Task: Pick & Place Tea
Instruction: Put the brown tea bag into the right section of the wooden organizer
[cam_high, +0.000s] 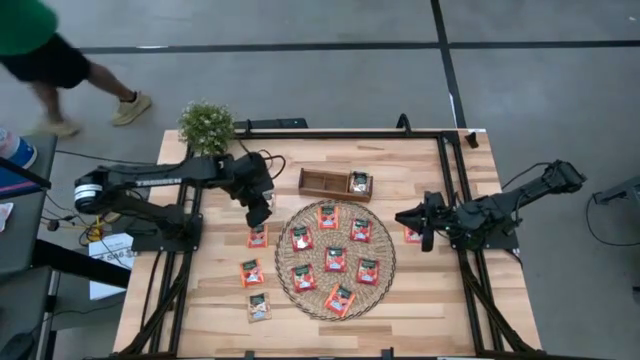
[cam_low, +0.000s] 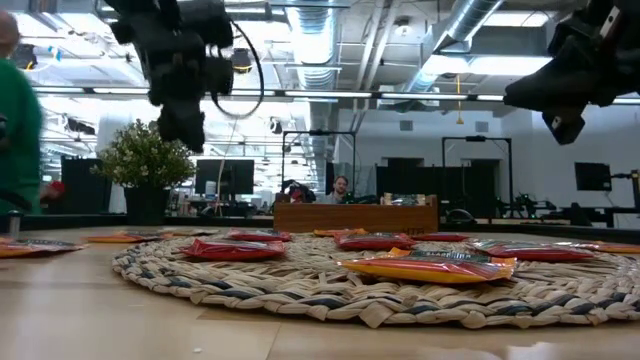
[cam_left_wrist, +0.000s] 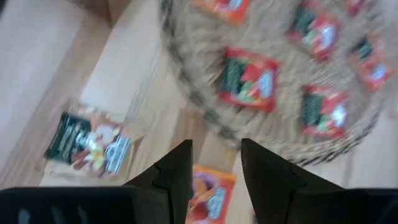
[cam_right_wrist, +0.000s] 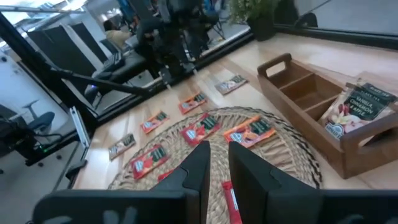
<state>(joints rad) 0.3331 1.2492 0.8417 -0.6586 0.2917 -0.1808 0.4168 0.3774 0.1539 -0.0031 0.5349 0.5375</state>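
Observation:
Several red-orange tea sachets (cam_high: 335, 258) lie flat on the round woven mat (cam_high: 385, 285). More sachets lie on the table left of it (cam_high: 250, 272), and a pale one lies near the front (cam_high: 259, 306). One pale sachet (cam_high: 360, 184) stands in the right slot of the wooden tray (cam_high: 320, 183). My left gripper (cam_high: 259, 213) hangs open and empty above a red-orange sachet (cam_left_wrist: 208, 198) by the mat's left rim. My right gripper (cam_high: 428, 238) hovers at the mat's right rim beside a sachet (cam_high: 411, 236), its fingers (cam_right_wrist: 199, 163) a little apart and empty.
A potted plant (cam_high: 206, 124) stands at the table's far left corner. A pale sachet (cam_left_wrist: 87, 142) lies on the wood under the left arm. A person in green (cam_high: 40, 45) walks on the floor beyond the far left corner.

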